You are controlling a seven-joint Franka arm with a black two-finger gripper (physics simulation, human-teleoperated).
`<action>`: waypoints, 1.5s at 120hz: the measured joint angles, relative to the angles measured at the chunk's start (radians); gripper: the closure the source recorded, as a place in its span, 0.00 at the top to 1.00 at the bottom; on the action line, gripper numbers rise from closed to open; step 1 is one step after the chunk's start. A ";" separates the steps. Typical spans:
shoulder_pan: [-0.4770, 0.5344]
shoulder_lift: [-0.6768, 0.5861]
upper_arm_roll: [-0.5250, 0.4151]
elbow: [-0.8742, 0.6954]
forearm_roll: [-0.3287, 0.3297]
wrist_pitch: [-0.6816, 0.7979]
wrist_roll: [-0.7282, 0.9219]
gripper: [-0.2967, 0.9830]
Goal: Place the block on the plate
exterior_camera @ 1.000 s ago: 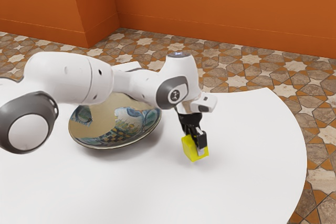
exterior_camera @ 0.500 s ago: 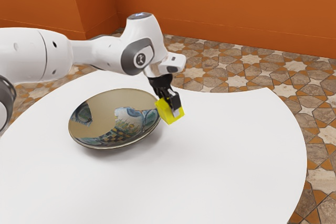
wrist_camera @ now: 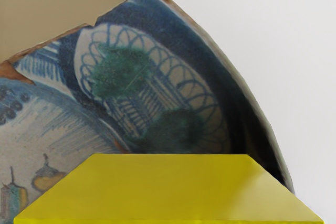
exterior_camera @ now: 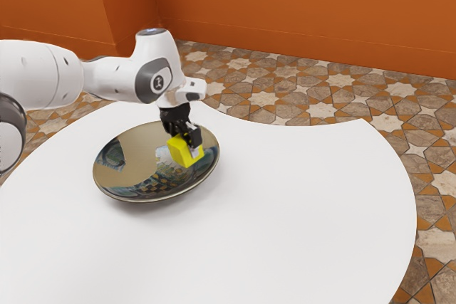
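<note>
My black gripper (exterior_camera: 188,143) is over the plate's side toward the exterior view's right, shut on the yellow block (exterior_camera: 184,153), which hangs slightly tilted. Beneath it lies the wide painted plate (exterior_camera: 135,173), beige with blue and green patterns. Whether the block touches the plate cannot be told. In the wrist view the yellow block (wrist_camera: 168,190) is large at the lower edge, with the patterned plate (wrist_camera: 157,77) and its curved rim beyond.
The white round table (exterior_camera: 299,211) extends around the plate, with a curved far edge. Tiled floor (exterior_camera: 285,90) and an orange wall (exterior_camera: 299,12) lie beyond it.
My gripper, holding the block, first rose and moved toward the exterior view's left, then continued that way to over the plate. The plate has not moved.
</note>
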 joint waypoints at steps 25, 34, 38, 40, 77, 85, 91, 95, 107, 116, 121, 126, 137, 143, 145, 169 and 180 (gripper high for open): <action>0.049 0.077 0.033 0.007 -0.002 -0.001 0.000 0.55; 0.066 0.109 0.038 0.015 -0.002 0.000 0.000 0.55; 0.069 0.122 0.039 0.021 -0.002 0.000 0.001 0.55; 0.070 0.127 0.039 0.023 -0.002 0.000 0.001 0.55; 0.071 0.111 0.036 0.029 -0.002 -0.001 0.004 0.71; 0.071 0.087 0.034 0.026 -0.002 -0.003 0.005 0.72; 0.069 0.060 0.033 0.020 -0.002 -0.007 0.005 0.73; 0.066 0.039 0.032 0.014 -0.002 -0.010 0.005 0.74; 0.044 -0.020 0.029 -0.004 -0.002 -0.025 0.006 0.75; 0.020 -0.055 0.027 -0.010 -0.001 -0.039 0.009 0.75; 0.005 -0.077 0.026 -0.018 -0.001 -0.045 0.013 0.76; -0.009 -0.098 0.020 -0.023 0.000 -0.055 0.017 0.76; -0.035 -0.159 -0.001 -0.032 0.000 -0.085 0.025 0.76; -0.052 -0.189 -0.005 -0.035 0.000 -0.105 0.029 0.76; -0.057 -0.197 -0.006 -0.034 0.000 -0.112 0.030 0.76; -0.108 -0.249 -0.019 0.002 0.055 -0.200 0.041 0.77; -0.118 -0.252 -0.024 0.023 0.078 -0.241 0.046 0.77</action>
